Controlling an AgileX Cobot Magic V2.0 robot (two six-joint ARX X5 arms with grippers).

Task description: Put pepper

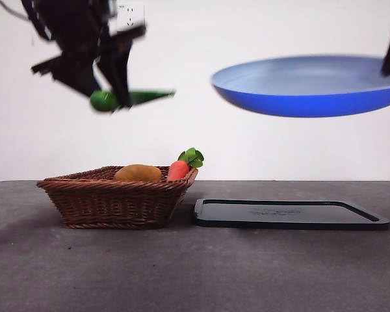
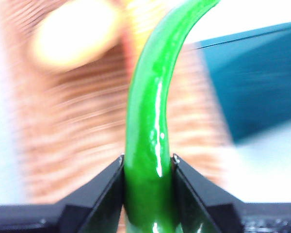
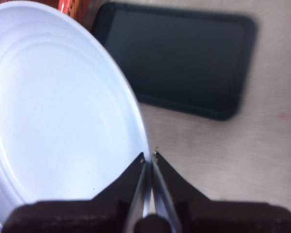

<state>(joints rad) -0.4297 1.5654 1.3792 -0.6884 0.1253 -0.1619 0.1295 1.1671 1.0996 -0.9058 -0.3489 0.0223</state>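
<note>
The left tool (image 1: 120,97) is pinching the pepper (image 1: 131,99) near its thick end and has it up in the air, high above the basket (image 1: 110,198), tip pointing toward the plate (image 1: 309,88). The right tool (image 3: 148,160) is pressed together on the plate's rim, holding it aloft over the dark tray (image 1: 289,213) on the desk (image 1: 182,273).

My guess is the pepper is mid-carry; next it needs to travel across and be let go over the plate.

A potato (image 1: 138,173) and a carrot (image 1: 179,169) sit in the basket. The plate and tray look bare.
</note>
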